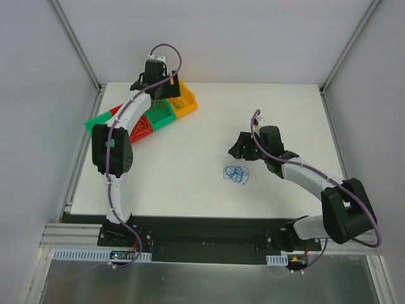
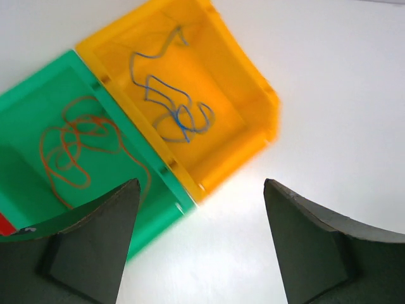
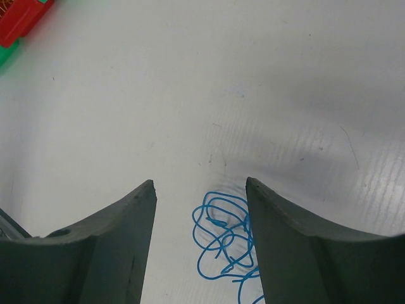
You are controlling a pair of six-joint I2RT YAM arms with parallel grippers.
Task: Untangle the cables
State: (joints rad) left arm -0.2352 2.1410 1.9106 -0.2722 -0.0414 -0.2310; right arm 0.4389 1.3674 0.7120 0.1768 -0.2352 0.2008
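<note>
My right gripper (image 3: 199,183) is spread apart above the blue cables (image 3: 223,244), a clump cut off by the frame's lower edge. My left gripper (image 2: 201,185), also apart, hangs over the table (image 1: 190,152) beside the yellow bin (image 2: 224,76) holding a blue wire (image 2: 174,104). The green bin (image 2: 28,107) holds an orange wire (image 2: 76,149). White table surrounds the clump.

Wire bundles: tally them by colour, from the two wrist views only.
Blue: 2, the blue bundle in the yellow bin and the blue clump on the table.
Orange: 1, the orange bundle in the green bin.
Total: 3. The red bin is too unclear to count.
</note>
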